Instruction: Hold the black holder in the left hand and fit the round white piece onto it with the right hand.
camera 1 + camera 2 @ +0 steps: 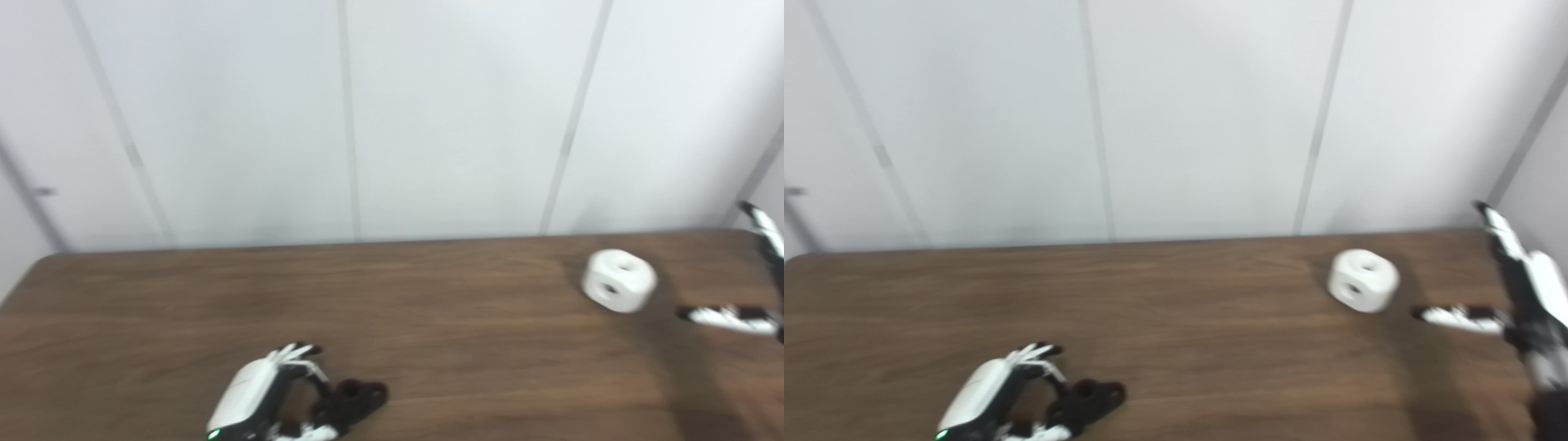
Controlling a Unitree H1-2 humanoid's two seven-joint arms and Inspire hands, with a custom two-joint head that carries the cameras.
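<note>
The black holder [349, 398] lies on the brown table near the front left; it also shows in the right eye view [1087, 398]. My left hand [257, 392] is at its left end, fingers curved over it and thumb under it; blur hides whether they grip. The round white piece [618, 280], with dark holes on its top and side, sits on the table at the far right. My right hand [1513, 294] is open just right of the white piece, thumb [1454, 317] pointing toward it, fingers raised, not touching it.
The brown wooden table [429, 318] runs across the view, with a white panelled wall [392, 122] right behind its far edge. The table's rounded left corner [37, 269] is in view. The picture is slightly blurred.
</note>
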